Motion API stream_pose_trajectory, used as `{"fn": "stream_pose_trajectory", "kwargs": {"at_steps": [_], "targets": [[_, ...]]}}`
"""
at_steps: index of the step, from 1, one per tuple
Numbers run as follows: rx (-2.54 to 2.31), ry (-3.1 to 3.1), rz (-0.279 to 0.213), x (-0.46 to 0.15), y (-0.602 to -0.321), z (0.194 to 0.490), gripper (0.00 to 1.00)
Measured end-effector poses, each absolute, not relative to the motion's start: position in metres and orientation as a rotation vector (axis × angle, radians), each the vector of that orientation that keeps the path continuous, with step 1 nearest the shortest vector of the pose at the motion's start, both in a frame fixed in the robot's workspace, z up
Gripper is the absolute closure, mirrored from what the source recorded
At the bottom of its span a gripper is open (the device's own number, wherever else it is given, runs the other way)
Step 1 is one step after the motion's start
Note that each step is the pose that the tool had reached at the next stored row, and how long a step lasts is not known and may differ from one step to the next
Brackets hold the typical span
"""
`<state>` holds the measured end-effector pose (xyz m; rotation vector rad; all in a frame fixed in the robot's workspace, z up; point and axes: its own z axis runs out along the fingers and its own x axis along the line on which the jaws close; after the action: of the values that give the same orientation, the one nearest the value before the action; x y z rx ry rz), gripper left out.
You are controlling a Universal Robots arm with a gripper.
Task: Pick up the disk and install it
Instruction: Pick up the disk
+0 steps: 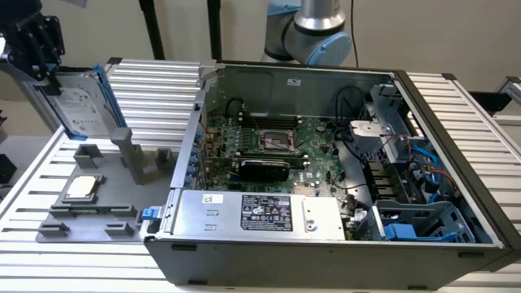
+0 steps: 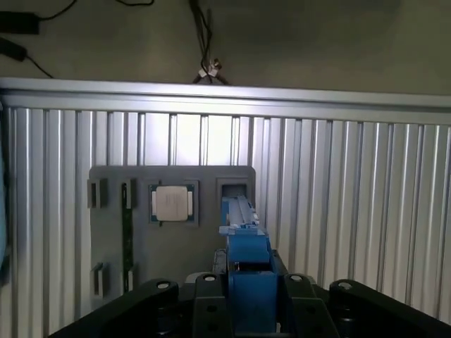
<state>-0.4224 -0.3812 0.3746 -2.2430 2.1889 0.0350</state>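
The disk, a silver-grey drive with a white label in a bright blue frame, hangs on edge in the air at the exterior view's far left. It is above the grey fixture plate. My gripper is shut on its upper end. In the wrist view the disk's blue frame sticks out from my gripper, clamped between the black fingers, with the fixture plate below it.
The open computer case lies to the exterior view's right, with motherboard, power supply and blue bay brackets. A small square silver chip rests on the fixture plate. Ribbed aluminium table surrounds everything.
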Motion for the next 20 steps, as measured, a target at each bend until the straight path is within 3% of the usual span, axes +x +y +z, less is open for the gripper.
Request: {"fn": "stream_pose_trajectory", "kwargs": {"at_steps": [20], "targets": [[-2.239,2.185,0.042,-0.376,-0.383,0.436,1.00]]}}
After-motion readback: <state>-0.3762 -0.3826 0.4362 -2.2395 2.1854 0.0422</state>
